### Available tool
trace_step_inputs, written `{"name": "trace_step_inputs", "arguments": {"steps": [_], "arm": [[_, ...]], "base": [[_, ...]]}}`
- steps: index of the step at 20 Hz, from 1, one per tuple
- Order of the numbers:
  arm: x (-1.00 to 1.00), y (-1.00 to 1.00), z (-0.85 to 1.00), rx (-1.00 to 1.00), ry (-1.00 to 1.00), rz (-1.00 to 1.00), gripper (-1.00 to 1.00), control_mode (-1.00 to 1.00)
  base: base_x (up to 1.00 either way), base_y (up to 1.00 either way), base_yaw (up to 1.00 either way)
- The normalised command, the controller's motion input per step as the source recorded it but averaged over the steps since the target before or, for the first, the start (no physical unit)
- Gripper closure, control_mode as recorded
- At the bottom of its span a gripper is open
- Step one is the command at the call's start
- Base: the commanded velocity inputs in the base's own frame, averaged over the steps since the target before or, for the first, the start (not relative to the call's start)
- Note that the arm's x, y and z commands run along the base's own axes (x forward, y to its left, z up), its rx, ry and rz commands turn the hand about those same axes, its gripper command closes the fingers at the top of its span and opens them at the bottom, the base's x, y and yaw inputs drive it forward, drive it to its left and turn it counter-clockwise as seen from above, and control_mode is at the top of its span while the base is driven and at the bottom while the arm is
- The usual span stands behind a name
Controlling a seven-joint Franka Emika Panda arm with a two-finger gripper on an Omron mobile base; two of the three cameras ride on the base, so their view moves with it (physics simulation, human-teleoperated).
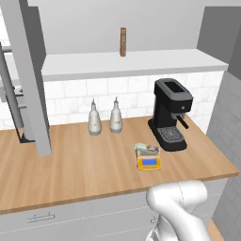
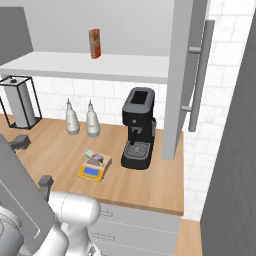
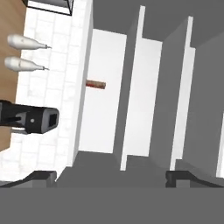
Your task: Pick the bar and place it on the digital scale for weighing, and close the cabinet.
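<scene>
**Bar on the scale, fingers spread at the cabinet**

The gripper has its fingers spread wide, pinching nothing. Past the fingertips stand the cabinet shelves. The bar lies on the digital scale, well apart from the fingers.

The bar lying on the scale is too small for its wrapper to be read, and the scale's blue display shows no legible figures. The cabinet door is cut off by the top edge in the left base view — likewise in the right base view. On the worktop, a wire paper-towel stand runs off the left edge. In the hand view the tool shows little more than two dark fingertips — the coffee machine is clipped at the left.
</scene>
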Motion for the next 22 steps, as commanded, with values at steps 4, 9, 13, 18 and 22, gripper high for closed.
{"name": "trace_step_inputs", "arguments": {"steps": [4, 9, 13, 18, 22], "arm": [[-0.01, -0.49, -1.00, -0.02, -0.48, 0.00, -1.00, -1.00], [0.77, -0.54, -1.00, 0.00, -0.30, 0.00, -1.00, -1.00], [1.00, -0.40, -1.00, 0.00, -0.25, 0.00, -1.00, -1.00], [1.00, -0.47, -1.00, 0.00, -0.23, 0.00, -1.00, -1.00], [1.00, -0.17, -0.82, 0.00, -0.23, 0.00, -1.00, -1.00]], "base": [[0.00, 0.00, 0.00], [0.00, 0.00, 0.00], [0.00, 0.00, 0.00], [0.00, 0.00, 0.00], [0.00, 0.00, 0.00]]}}
